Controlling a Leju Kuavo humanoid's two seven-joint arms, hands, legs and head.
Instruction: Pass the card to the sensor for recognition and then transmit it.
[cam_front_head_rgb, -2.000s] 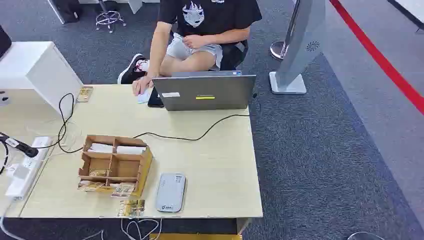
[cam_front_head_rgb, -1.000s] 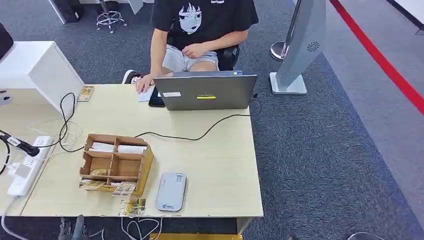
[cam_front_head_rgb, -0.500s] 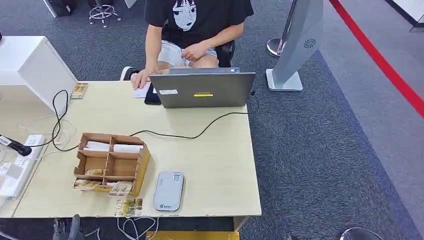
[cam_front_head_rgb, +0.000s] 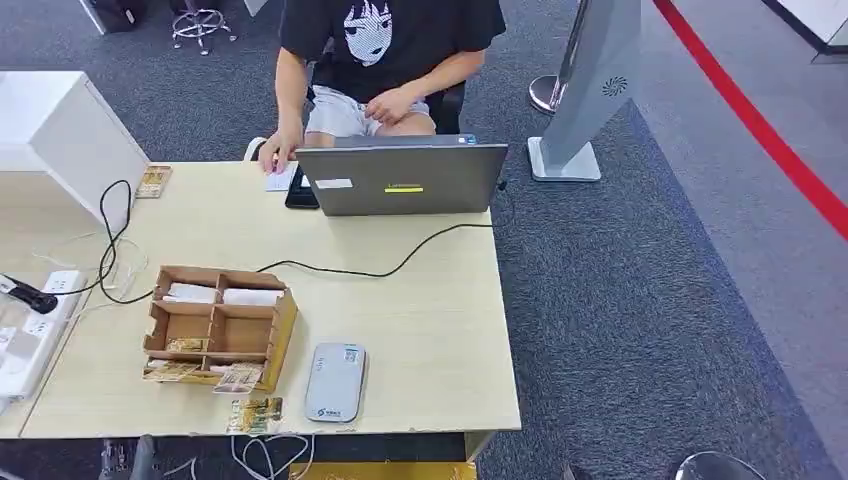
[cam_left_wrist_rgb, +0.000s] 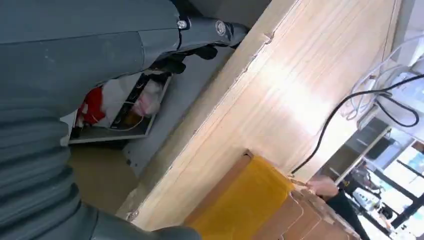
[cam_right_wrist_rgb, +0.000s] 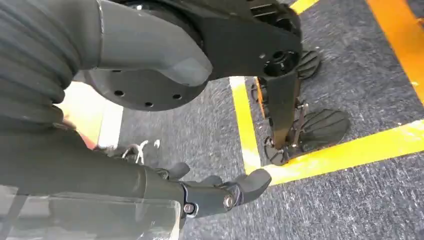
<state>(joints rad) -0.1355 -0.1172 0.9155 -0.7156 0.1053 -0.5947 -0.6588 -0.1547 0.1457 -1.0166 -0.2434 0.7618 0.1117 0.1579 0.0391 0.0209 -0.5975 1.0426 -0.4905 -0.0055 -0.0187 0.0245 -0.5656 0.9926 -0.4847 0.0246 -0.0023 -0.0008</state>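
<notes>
The left hand (cam_front_head_rgb: 125, 458) sits just below the near edge of the table (cam_front_head_rgb: 430, 340), at its left end; in the left wrist view its dark fingers (cam_left_wrist_rgb: 210, 37) extend past the table edge with nothing between them, though how far apart they stand cannot be told. The right hand (cam_right_wrist_rgb: 220, 192) hangs over grey carpet with yellow floor lines (cam_right_wrist_rgb: 350, 145); its fingers are loosely curled and apart, and it holds nothing.

On the table's near edge lies a card (cam_front_head_rgb: 255, 414) with a yellowish printed face, flat, just left of the grey sensor (cam_front_head_rgb: 335, 382). The sensor is a rounded flat unit lying lengthwise, near the front edge. Just behind the card stands a cardboard organizer (cam_front_head_rgb: 218, 328) with several compartments. Two white bundles (cam_front_head_rgb: 222, 295) fill its far compartments; printed cards (cam_front_head_rgb: 190, 345) lie in a near left compartment, and more printed cards (cam_front_head_rgb: 210, 375) lean out of its front row.

A black cable (cam_front_head_rgb: 400, 265) runs from behind the organizer across the table toward the laptop (cam_front_head_rgb: 400, 180), which stands open at the far edge with its lid facing the robot. At the far left corner lies another small printed item (cam_front_head_rgb: 152, 181). A white power strip (cam_front_head_rgb: 30, 340) lies off the left side.

Behind the laptop sits a person (cam_front_head_rgb: 385, 60) in a black shirt, one hand (cam_front_head_rgb: 275, 155) on the table beside a dark phone (cam_front_head_rgb: 300, 190). Farther right stands a grey pedestal (cam_front_head_rgb: 580, 90) on the carpet.
</notes>
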